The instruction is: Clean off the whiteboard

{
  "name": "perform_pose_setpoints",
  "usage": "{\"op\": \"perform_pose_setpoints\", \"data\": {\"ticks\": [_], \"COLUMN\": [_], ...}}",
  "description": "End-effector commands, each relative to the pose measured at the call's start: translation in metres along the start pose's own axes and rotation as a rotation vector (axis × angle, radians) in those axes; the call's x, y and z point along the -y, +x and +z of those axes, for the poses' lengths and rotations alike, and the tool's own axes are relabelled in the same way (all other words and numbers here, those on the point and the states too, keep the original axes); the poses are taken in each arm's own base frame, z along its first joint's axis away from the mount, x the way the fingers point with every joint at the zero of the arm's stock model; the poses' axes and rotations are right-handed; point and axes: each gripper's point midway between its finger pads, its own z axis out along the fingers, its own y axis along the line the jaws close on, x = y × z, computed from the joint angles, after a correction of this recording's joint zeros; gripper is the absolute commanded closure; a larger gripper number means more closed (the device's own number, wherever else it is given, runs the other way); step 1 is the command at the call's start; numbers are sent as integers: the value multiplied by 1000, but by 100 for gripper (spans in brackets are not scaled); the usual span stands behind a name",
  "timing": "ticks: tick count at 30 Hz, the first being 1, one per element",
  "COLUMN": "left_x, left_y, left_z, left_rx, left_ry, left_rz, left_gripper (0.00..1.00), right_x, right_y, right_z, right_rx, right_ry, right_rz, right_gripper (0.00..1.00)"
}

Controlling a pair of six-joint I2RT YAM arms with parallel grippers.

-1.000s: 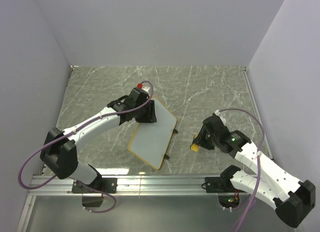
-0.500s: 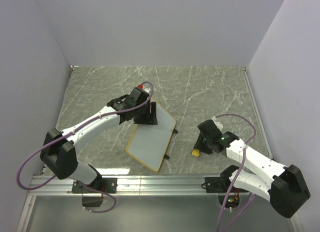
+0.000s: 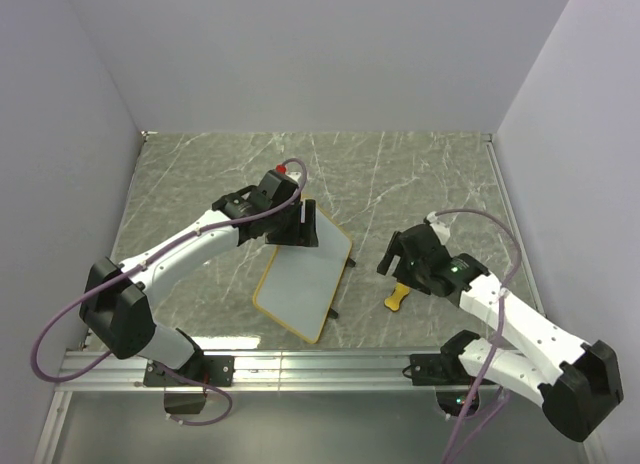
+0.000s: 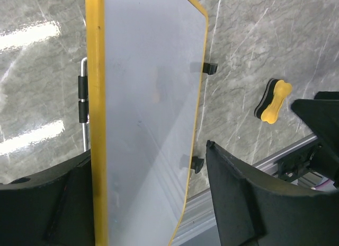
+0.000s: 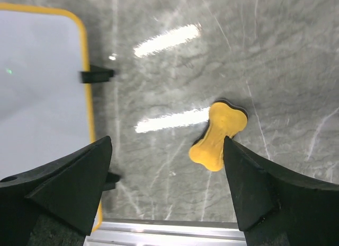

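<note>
Grey-green veined marble makes up the worktop (image 3: 420,174), and the small rectangular whiteboard with a thin yellow frame and rounded corners (image 3: 300,279) lies on it between the two arms. Its long sides run from the left end effector (image 3: 300,224) down towards the aluminium rail (image 3: 320,364) at the near edge.

The left end effector sits over the board's far corner. In the left wrist view its dark fingers (image 4: 249,203) stand wide apart and the whiteboard (image 4: 148,71) runs away from the camera between them. The yellow frame is tight against the left-hand finger, and the right-hand finger is just beside the opposite edge. I cannot tell whether the fingers press on the frame or only straddle it. Two small black feet (image 4: 210,68) stick out from the board edge that faces the right arm.

The right end effector (image 3: 393,262) hangs above the worktop just to the right of the board, fingers spread and grasping nothing. A small yellow bone-shaped eraser with a black underside (image 3: 398,297) lies on the marble right below it, apart from the board. In the right wrist view the eraser (image 5: 218,134) lies close to the right-hand finger (image 5: 265,193) without touching it. The whiteboard (image 5: 37,71) fills the upper left behind the other finger, one black foot (image 5: 96,75) pointing towards the eraser.
</note>
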Motion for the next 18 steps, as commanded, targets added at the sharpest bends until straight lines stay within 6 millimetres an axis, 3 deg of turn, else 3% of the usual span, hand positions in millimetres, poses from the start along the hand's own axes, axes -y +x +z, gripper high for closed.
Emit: {"op": "perform_pose_setpoints", "data": {"ticks": [1,11,18], "left_x": [14,-9,-17], "left_y": [-21,-27,-38], "left_z": [-16,-5,-5], "left_rx": [73,74,87], "left_ry": [41,14,7], "left_rz": [25,-3,-13], "left_gripper": [26,26,26], "right_x": [-8,-11,-25], "right_y": [-26,-37,-52], "right_z": [-24,-47,-64], "right_rx": [87,121,162], "right_ry": [-27,-60,-118], "right_rz": [1,5,-10], "right_gripper": [7,6,2]}}
